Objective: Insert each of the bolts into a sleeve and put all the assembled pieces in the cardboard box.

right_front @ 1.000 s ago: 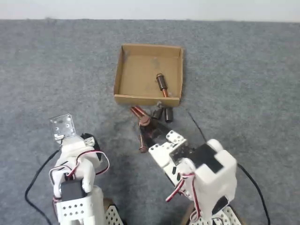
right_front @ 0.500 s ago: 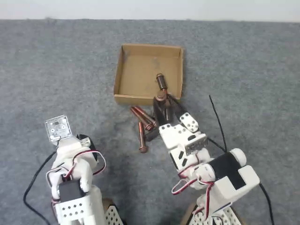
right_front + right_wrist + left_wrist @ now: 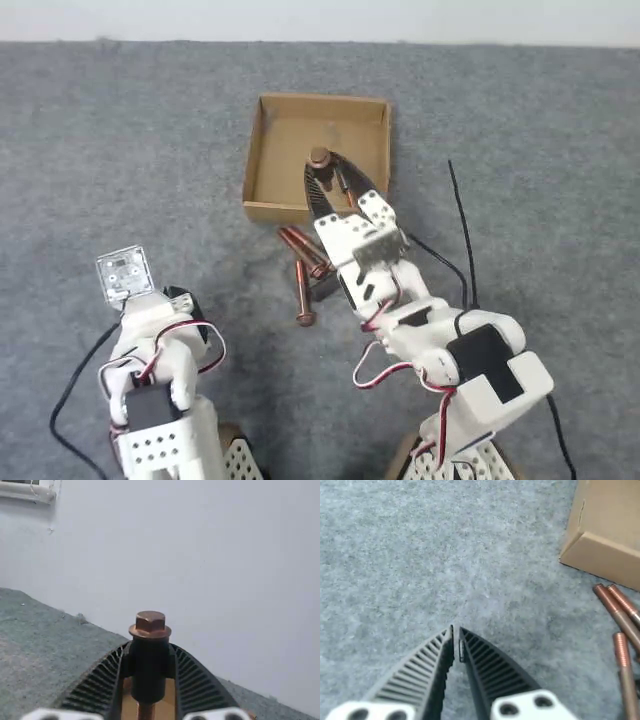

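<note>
My right gripper (image 3: 324,182) hangs over the cardboard box (image 3: 278,150), shut on a black sleeve (image 3: 148,672) with a copper bolt in it. The bolt's head (image 3: 320,157) sticks out past the fingertips, and it stands upright in the right wrist view as well (image 3: 150,624). Three loose copper bolts (image 3: 304,268) lie on the carpet just in front of the box; they also appear at the edge of the left wrist view (image 3: 621,630). My left gripper (image 3: 456,631) is shut with nothing in it, low over the carpet at the near left (image 3: 183,299), well away from the bolts.
Grey carpet (image 3: 120,150) covers the whole table, with open room left and right of the box. The box's near corner (image 3: 600,545) shows in the left wrist view. A black cable (image 3: 462,240) runs beside the right arm. A pale wall (image 3: 210,555) stands behind.
The right gripper has carried the bolt-and-sleeve piece from beside the loose bolts, up and away over the box. The left arm shifted slightly at first, then stayed still.
</note>
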